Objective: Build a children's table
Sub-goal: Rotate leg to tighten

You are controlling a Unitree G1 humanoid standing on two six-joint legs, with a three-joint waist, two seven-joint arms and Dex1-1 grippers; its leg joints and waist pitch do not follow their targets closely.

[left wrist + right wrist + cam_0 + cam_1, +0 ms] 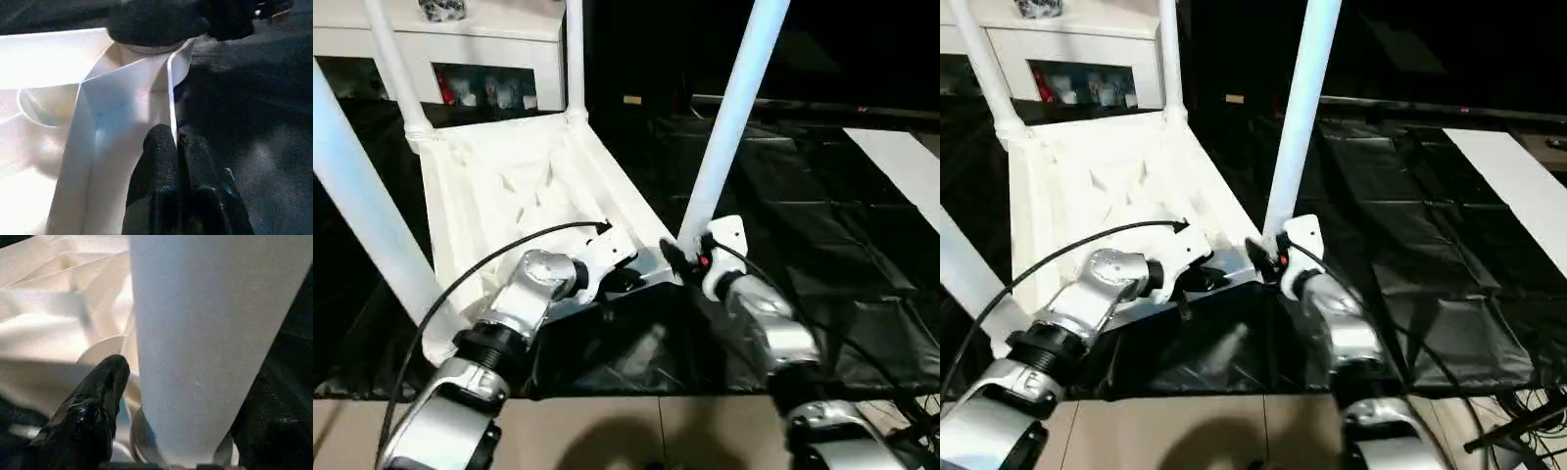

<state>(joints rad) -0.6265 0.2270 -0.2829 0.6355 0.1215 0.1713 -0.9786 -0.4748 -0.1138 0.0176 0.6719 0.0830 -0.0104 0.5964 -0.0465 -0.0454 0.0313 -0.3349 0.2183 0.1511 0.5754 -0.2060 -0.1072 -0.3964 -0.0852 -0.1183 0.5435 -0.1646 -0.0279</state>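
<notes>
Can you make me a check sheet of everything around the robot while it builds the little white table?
Surface: black sheeting covers the floor; a tan strip lies nearest the robot.
Job's things: the table top lies underside up, with four legs standing in its corners; the near right leg leans.
Clutter: a white board on the sheeting at the right, a small tan block beyond the table top, and a tangle of cables at the lower right.
End effectors: left end effector is shut on the table top's rim; right end effector is at the near right leg's base.
Cables: a black cable arcs over the left arm.
Surroundings: a white shelf unit stands behind.

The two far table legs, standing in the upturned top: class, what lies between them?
In the left eye view, only the tabletop's far edge spans from the far-left leg to the far-right leg; behind that gap stands a white cabinet.
</notes>
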